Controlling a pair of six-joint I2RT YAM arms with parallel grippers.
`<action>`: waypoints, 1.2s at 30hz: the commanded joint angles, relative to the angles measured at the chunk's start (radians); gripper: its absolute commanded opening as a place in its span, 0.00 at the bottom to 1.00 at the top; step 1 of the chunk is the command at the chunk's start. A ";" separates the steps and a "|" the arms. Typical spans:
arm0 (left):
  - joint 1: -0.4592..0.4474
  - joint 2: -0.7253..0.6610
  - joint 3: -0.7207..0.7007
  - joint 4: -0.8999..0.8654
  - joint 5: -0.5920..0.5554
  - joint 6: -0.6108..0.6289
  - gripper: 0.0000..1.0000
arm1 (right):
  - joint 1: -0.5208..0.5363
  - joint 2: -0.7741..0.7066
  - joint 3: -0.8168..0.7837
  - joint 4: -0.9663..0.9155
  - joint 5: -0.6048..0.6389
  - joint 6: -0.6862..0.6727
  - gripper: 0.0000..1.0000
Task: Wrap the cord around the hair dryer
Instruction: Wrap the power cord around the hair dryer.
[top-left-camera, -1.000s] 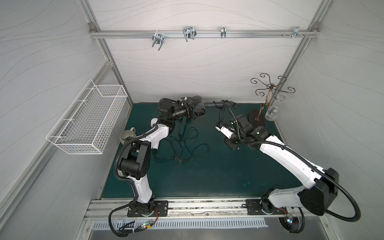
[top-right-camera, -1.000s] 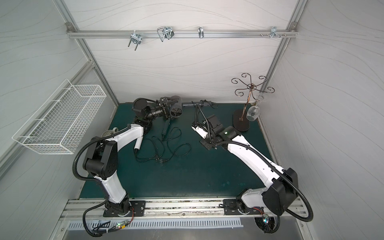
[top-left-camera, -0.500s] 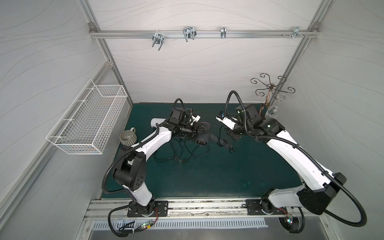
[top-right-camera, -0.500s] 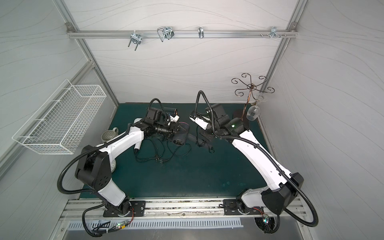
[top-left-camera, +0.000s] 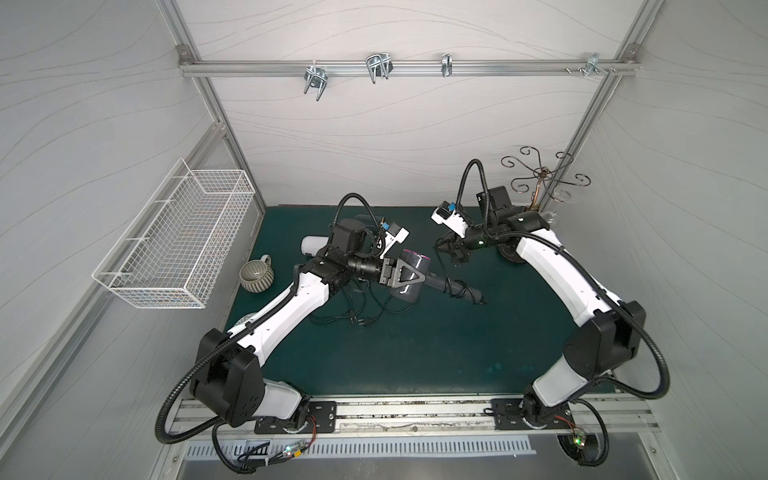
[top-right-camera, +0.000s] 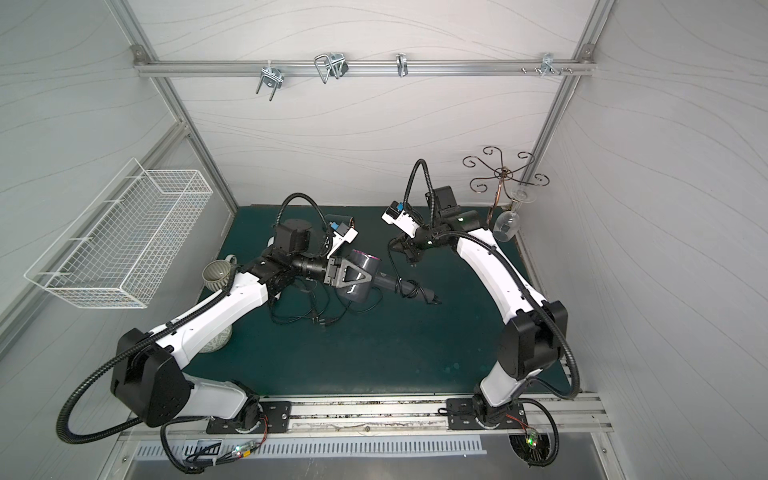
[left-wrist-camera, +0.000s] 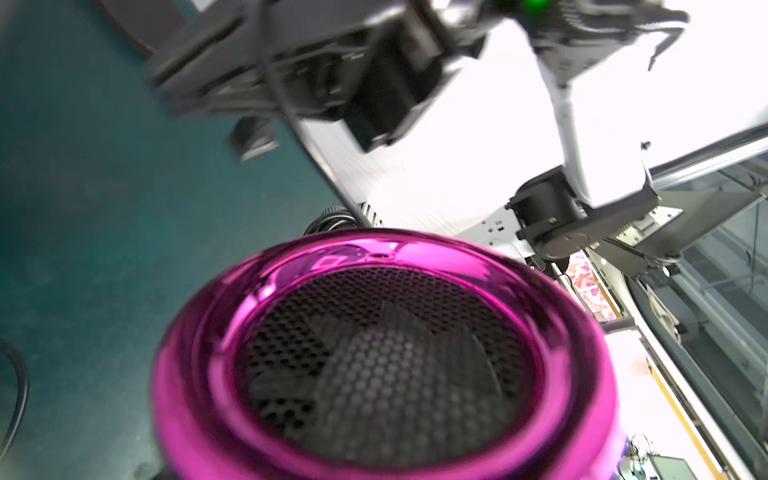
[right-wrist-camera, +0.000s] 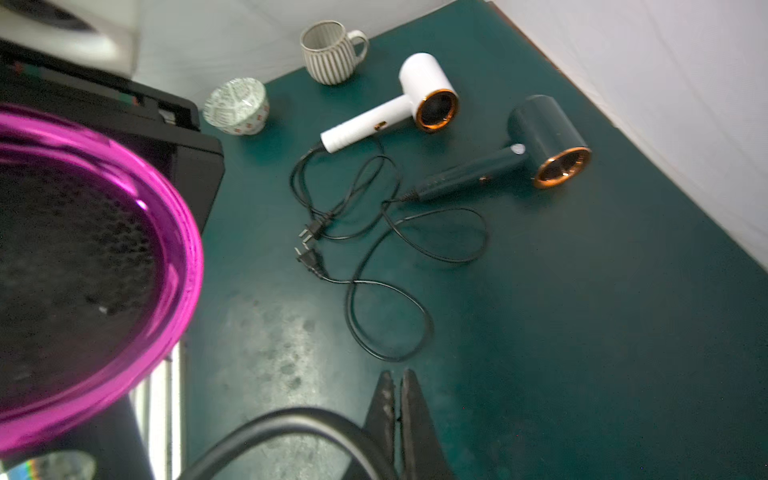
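A grey hair dryer (top-left-camera: 415, 262) with a magenta rear ring (left-wrist-camera: 386, 353) hangs above the green mat in both top views. My left gripper (top-left-camera: 415, 278) is shut on its head, and the handle (top-right-camera: 399, 284) points right. The left wrist view shows the ring but none of my own fingers. The black cord (top-right-camera: 392, 262) loops around the handle and rises to my right gripper (top-left-camera: 446, 249), which is shut on it. In the right wrist view the fingertips (right-wrist-camera: 390, 376) press together, with the cord (right-wrist-camera: 291, 417) arching beside them.
On the mat behind lie a white hair dryer (right-wrist-camera: 415, 95) and a dark green one (right-wrist-camera: 536, 141), their loose cords and plugs (right-wrist-camera: 311, 245) tangled. A ribbed mug (top-left-camera: 257, 274) and a bowl (right-wrist-camera: 237, 106) sit left, a wire basket (top-left-camera: 174, 237) hangs left, a glass stand (top-left-camera: 540, 178) stands back right.
My left arm has carried the hair dryer from the back of the mat toward the middle. My right gripper has moved back and up, still shut on the cord.
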 joint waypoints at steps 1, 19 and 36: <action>-0.012 -0.022 0.047 0.168 0.103 -0.005 0.00 | -0.041 0.051 -0.020 0.061 -0.247 -0.038 0.00; 0.082 0.151 0.044 1.234 -0.003 -0.781 0.00 | -0.138 0.093 -0.506 0.928 -0.564 0.810 0.00; 0.127 0.228 0.060 1.530 -0.132 -1.031 0.00 | -0.159 0.162 -0.658 1.586 -0.412 1.494 0.00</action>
